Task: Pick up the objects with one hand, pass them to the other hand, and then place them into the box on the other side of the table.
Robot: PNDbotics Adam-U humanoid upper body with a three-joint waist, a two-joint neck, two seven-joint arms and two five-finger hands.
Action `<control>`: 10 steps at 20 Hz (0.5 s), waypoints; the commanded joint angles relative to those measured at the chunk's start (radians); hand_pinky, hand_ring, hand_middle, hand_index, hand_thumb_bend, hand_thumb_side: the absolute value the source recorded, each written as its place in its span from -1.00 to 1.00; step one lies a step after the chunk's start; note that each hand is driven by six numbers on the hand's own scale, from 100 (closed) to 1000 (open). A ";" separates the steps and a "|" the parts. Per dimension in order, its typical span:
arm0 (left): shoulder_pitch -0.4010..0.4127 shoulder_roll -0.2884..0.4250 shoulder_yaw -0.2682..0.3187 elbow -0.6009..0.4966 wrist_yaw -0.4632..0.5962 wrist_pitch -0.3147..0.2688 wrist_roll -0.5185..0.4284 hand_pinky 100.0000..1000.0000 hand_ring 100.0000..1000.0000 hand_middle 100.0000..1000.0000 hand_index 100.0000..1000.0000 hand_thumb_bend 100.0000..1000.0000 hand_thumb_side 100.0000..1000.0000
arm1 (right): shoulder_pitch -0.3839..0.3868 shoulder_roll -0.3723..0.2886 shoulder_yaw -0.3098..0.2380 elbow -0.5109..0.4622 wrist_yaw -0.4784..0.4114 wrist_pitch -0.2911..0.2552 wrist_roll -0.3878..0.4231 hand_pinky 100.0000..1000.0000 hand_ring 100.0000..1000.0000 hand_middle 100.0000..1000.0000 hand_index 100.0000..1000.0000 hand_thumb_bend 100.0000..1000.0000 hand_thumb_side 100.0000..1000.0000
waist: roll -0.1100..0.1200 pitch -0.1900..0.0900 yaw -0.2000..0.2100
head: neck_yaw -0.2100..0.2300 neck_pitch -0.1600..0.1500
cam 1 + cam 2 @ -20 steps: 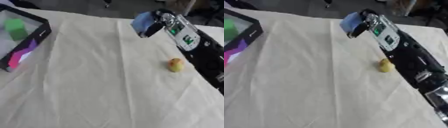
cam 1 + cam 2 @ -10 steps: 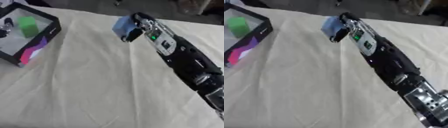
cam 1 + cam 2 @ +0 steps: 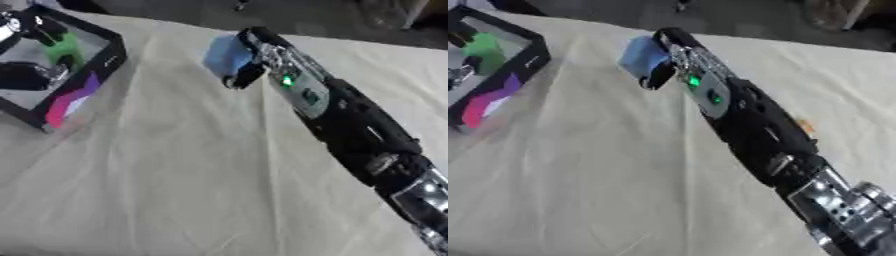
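Gripping soft blue block [image 3: 226, 56], right hand [image 3: 255, 56]

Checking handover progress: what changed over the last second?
The right hand, fingers curled on the blue block throughout, has carried it leftward across the cloth toward the box. The camera also shifted, so the box only seems to move. The green block stays inside the box. No handover yet.

Box [image 3: 96, 75] cut off by left edge.
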 commanded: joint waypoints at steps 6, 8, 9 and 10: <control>-0.066 -0.026 -0.045 -0.074 -0.026 0.003 -0.050 0.79 0.46 0.39 0.61 -0.73 -0.65 | -0.013 0.050 -0.003 -0.012 0.042 -0.051 -0.013 0.29 -0.10 -0.26 -0.18 -1.00 -1.00 | 0.031 0.003 0.012 | 0.011 -0.001; -0.079 -0.038 -0.060 -0.079 -0.051 -0.007 -0.061 0.79 0.47 0.40 0.61 -0.69 -0.78 | -0.010 0.057 0.000 -0.024 0.034 -0.068 -0.011 0.27 -0.10 -0.27 -0.19 -1.00 -1.00 | 0.032 0.004 0.012 | 0.015 -0.001; -0.086 -0.044 -0.067 -0.079 -0.066 -0.013 -0.066 0.79 0.47 0.40 0.62 -0.66 -0.85 | -0.008 0.059 0.001 -0.030 0.029 -0.073 -0.011 0.26 -0.11 -0.27 -0.19 -1.00 -1.00 | 0.032 0.004 0.011 | 0.016 -0.001; -0.091 -0.050 -0.074 -0.077 -0.081 -0.019 -0.071 0.78 0.47 0.41 0.62 -0.64 -0.90 | -0.007 0.060 0.002 -0.035 0.025 -0.076 -0.012 0.26 -0.11 -0.27 -0.19 -1.00 -1.00 | 0.033 0.003 0.011 | 0.017 -0.001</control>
